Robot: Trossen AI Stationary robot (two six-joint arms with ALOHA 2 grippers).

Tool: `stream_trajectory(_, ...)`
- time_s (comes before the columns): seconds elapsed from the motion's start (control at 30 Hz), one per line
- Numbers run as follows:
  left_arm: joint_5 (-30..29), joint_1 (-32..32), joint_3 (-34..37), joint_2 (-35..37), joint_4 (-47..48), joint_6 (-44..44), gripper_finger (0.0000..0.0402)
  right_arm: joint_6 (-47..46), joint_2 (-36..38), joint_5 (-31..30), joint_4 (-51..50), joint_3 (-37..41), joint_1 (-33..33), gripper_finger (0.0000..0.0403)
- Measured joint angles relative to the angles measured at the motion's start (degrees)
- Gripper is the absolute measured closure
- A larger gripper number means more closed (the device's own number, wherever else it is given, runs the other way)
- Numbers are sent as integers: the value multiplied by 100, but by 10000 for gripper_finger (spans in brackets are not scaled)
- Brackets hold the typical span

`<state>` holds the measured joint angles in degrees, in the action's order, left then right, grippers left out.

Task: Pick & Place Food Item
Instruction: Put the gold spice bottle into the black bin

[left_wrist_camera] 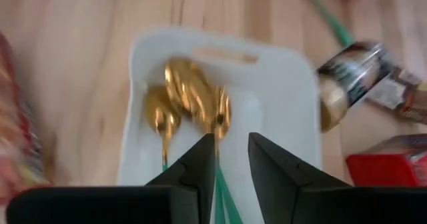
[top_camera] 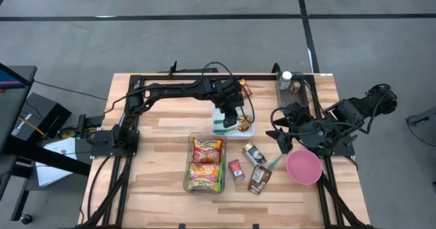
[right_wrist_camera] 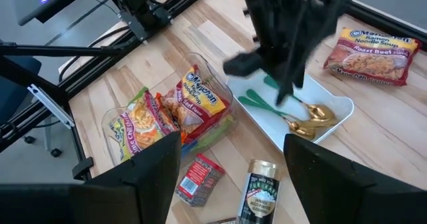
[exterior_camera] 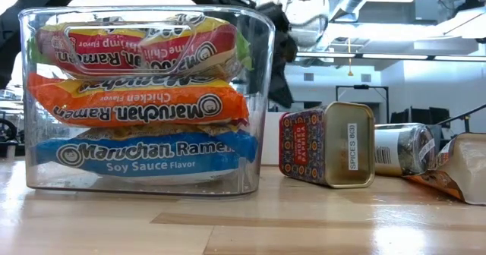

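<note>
Ramen packets [top_camera: 206, 162] fill the clear bin [top_camera: 191, 180] at lower centre of the high view, with one more ramen packet [right_wrist_camera: 371, 54] loose in the upper right of the right wrist view. Above centre, the left gripper [top_camera: 229, 118] hangs over the white tray [left_wrist_camera: 293, 117] of gold spoons [left_wrist_camera: 190, 101], fingers narrowly parted and holding nothing. At right, beside the pink bowl [top_camera: 304, 168], the right gripper [top_camera: 283, 137] is spread wide and empty.

Below the left tool [left_wrist_camera: 230, 159], gold-bowled, green-handled spoons [left_wrist_camera: 190, 101] lie in a white tray [left_wrist_camera: 283, 91]; nearby are a pink bowl [top_camera: 303, 167] and red, orange and blue ramen packets [exterior_camera: 144, 99].
</note>
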<state>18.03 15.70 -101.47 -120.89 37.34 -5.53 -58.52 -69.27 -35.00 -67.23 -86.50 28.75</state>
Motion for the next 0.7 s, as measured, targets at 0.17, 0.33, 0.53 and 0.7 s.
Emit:
stream_trajectory(0.17, 37, 0, -4, 610, -189, -351, 316, 0, 0, -1, -12, 1, -4, 145)
stream_trajectory(0.33, 84, -18, -2, 1302, -72, -425, 316, -2, 2, 0, -32, 0, 17, 145)
stream_trajectory(0.53, 103, -284, 104, 2277, 636, -446, 316, -1, 2, -12, -79, 1, 145, 145)
stream_trajectory(0.7, 139, -723, 984, 3395, 615, -346, 316, -83, 2, -10, -166, 0, 391, 145)
